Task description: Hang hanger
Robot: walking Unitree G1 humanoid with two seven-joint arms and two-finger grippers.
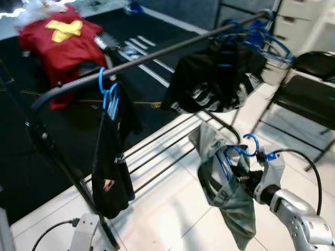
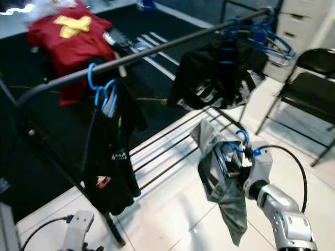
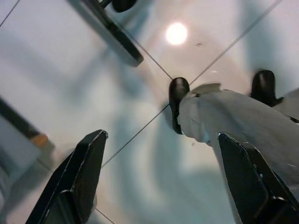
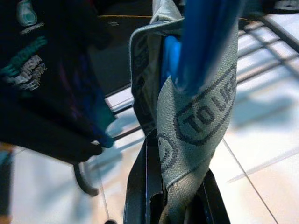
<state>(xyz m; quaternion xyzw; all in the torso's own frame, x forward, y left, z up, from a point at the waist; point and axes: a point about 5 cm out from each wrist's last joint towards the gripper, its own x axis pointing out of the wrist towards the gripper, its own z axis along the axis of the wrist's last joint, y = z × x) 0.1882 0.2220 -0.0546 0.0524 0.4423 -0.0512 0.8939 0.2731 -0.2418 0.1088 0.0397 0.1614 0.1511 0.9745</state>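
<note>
One blue hanger [image 1: 246, 149] carrying a grey garment [image 1: 225, 193] is pinched in the right gripper [image 1: 250, 177], low and beside the rail [image 1: 157, 52]. Raise it above the rail, hook turned across the bar, between the black shirts [image 1: 217, 78], then lower. Left gripper [image 3: 159, 172] hangs spread over the floor [image 3: 140, 84].

I see a smooth blue plastic hanger [image 1: 246, 149] under soft grey printed cloth [image 1: 227, 193], a dark matt metal rail [image 1: 152, 57], glossy white floor tiles [image 1: 172, 209], and matt black fingers [image 3: 81, 172].
</note>
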